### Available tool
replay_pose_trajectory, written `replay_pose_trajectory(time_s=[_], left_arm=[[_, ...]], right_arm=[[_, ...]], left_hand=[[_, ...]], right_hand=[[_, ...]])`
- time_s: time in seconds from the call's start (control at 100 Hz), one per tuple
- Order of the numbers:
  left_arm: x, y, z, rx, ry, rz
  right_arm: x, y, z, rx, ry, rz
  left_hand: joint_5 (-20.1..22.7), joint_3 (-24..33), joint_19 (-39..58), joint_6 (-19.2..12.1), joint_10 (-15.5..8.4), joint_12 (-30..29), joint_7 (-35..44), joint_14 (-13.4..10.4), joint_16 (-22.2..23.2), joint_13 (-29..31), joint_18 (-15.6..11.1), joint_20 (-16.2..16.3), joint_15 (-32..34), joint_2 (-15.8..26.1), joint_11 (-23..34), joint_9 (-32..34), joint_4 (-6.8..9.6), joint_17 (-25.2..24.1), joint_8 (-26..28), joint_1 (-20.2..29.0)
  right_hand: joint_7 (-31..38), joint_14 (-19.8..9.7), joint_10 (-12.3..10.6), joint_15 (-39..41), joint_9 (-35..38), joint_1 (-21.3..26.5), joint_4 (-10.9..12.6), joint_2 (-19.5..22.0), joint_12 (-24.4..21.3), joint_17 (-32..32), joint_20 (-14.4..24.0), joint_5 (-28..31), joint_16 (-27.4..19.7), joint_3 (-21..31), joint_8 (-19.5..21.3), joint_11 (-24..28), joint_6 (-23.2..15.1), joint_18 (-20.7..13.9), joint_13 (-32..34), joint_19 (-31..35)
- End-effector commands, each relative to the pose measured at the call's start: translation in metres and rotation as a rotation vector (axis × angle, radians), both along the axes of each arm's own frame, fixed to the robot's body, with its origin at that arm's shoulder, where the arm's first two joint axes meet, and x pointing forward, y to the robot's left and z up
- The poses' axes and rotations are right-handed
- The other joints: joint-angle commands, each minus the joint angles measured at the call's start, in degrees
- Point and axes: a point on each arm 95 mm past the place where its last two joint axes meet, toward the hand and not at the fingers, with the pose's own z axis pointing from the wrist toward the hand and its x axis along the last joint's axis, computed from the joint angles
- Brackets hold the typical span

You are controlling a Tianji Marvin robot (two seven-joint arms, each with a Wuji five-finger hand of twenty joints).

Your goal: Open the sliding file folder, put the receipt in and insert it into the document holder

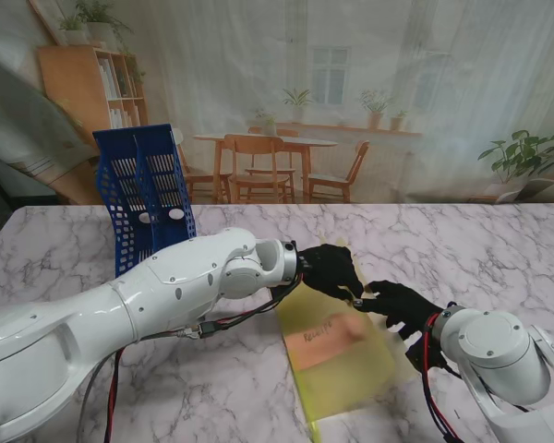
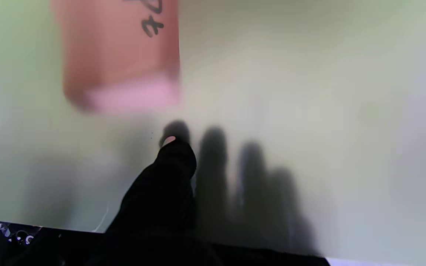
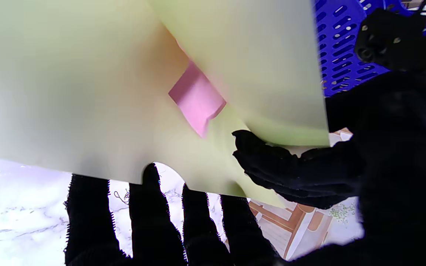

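A translucent yellow-green file folder (image 1: 351, 378) lies in the middle of the table, its far corner lifted. My left hand (image 1: 332, 268) is shut on the folder's upper sheet (image 2: 309, 92): the thumb (image 2: 168, 177) lies on top and the fingers show as shadows through it. The pink-orange receipt (image 1: 325, 340) sits between the two parted sheets (image 3: 68, 92), with its pink end (image 3: 196, 98) showing in the gap. My right hand (image 1: 402, 306) is at the folder's right edge. Its fingers (image 3: 154, 221) are straight and apart against the lower sheet. The thumb is hidden.
The blue slotted document holder (image 1: 143, 194) stands upright at the far left of the marble table (image 1: 499, 249), behind my left forearm. It also shows past my left hand (image 3: 309, 173) as the blue holder (image 3: 346, 44) in the right wrist view.
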Motion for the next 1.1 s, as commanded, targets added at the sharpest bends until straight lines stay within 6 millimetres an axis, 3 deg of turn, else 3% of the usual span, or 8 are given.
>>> replay_pose_trajectory(time_s=[0.0,0.07,0.18,0.37,0.45,0.55,0.8,1.09], left_arm=[[0.0,-0.005,0.003,0.007,-0.002,-0.004],[0.0,-0.006,0.003,0.002,0.0,-0.004],[-0.001,-0.007,0.004,-0.007,0.002,-0.007],[-0.004,-0.007,0.005,-0.019,-0.004,-0.015],[-0.004,-0.006,0.005,-0.027,-0.003,-0.011],[-0.005,-0.006,0.005,-0.034,-0.005,-0.009],[-0.006,-0.001,0.009,-0.074,-0.024,0.001],[-0.011,0.011,0.03,-0.189,-0.057,0.048]], right_arm=[[0.0,0.003,-0.001,-0.005,0.007,-0.008],[0.002,0.005,-0.003,-0.015,0.003,-0.014],[0.004,0.008,-0.006,-0.027,-0.005,-0.042],[0.006,0.011,-0.009,-0.033,-0.019,-0.09],[0.007,0.012,-0.01,-0.043,-0.029,-0.099],[0.008,0.015,-0.011,-0.079,-0.055,-0.117],[0.01,0.021,-0.017,-0.127,-0.128,-0.207],[0.007,0.018,-0.019,-0.129,-0.166,-0.274]], left_hand=[[3.12,1.96,0.75,-0.45,0.14,-0.57,4.22,1.59,0.17,-0.79,-0.9,0.32,-0.34,2.37,-0.7,-0.2,1.31,-1.03,0.67,3.45],[3.04,1.9,0.74,-0.45,0.42,-0.59,4.06,1.69,0.18,-0.91,-0.86,0.32,-0.37,2.4,-0.73,-0.29,1.3,-1.06,0.64,3.45],[2.93,1.8,0.7,-0.35,0.36,-0.61,3.73,1.7,0.2,-0.97,-0.83,0.31,-0.38,2.38,-0.77,-0.4,1.3,-1.11,0.53,3.45],[1.42,0.61,0.62,0.11,0.5,-0.69,1.66,1.97,0.2,-1.19,-0.62,0.29,-0.47,1.62,-0.95,-0.72,1.11,-1.22,-0.74,3.45],[-0.23,-0.32,0.43,1.16,0.8,-0.74,-0.43,2.2,0.26,-1.47,-0.4,0.21,-0.5,1.14,-1.05,-1.31,1.32,-1.37,-1.95,3.45],[-2.97,-2.76,0.32,1.92,2.21,-1.78,-3.62,2.36,0.36,-1.74,-0.26,0.17,-0.56,0.57,-0.75,-2.17,2.05,-1.41,-2.96,3.17],[-11.14,-3.24,-1.71,5.48,2.07,-5.55,-19.61,2.74,0.2,-5.11,-0.04,-0.68,-1.9,2.99,-0.38,-7.47,3.94,-3.15,-8.2,-7.62],[-14.76,-4.76,-4.11,6.71,2.77,-6.66,-23.66,2.85,0.01,-8.94,-0.11,-1.76,-3.0,1.93,-2.23,-15.85,3.86,-5.49,-11.03,-11.36]], right_hand=[[2.53,-1.2,-1.55,0.74,-1.3,3.98,0.91,-3.23,1.59,2.0,1.32,-1.35,-0.26,0.39,0.41,2.92,-2.73,2.16,2.38,2.11],[6.7,-2.83,-0.93,5.09,-1.6,8.13,1.77,-4.94,4.08,6.81,2.84,-0.59,1.62,3.35,2.12,9.72,-2.59,0.45,7.34,7.3],[14.55,-5.32,0.04,15.99,3.15,9.34,1.41,-6.57,7.02,13.85,3.45,2.89,6.09,16.42,5.28,17.9,-2.12,-3.47,14.97,17.27],[36.96,-6.02,-0.17,28.14,17.88,13.78,1.53,-3.85,13.72,24.45,4.86,11.71,9.35,26.4,15.29,27.25,-7.99,-8.73,27.67,27.91],[46.08,-6.63,0.06,29.89,23.59,17.92,-4.1,-5.12,15.9,28.22,3.59,12.96,9.31,27.15,10.15,29.35,-10.25,-9.36,31.93,29.51],[53.97,-9.28,0.43,34.49,30.88,20.86,-5.67,-8.71,15.89,34.12,2.21,15.91,10.91,32.38,10.42,34.02,-13.71,-10.03,38.44,31.59],[58.77,-13.38,1.11,44.84,37.51,22.97,-6.5,-13.5,16.97,42.15,0.41,23.51,14.62,40.0,12.85,38.73,-18.1,-11.63,46.44,37.71],[59.07,-16.95,3.39,51.72,35.9,23.68,-6.85,-13.3,18.71,43.54,1.35,24.62,16.47,41.93,14.91,41.64,-17.97,-13.37,46.79,40.04]])
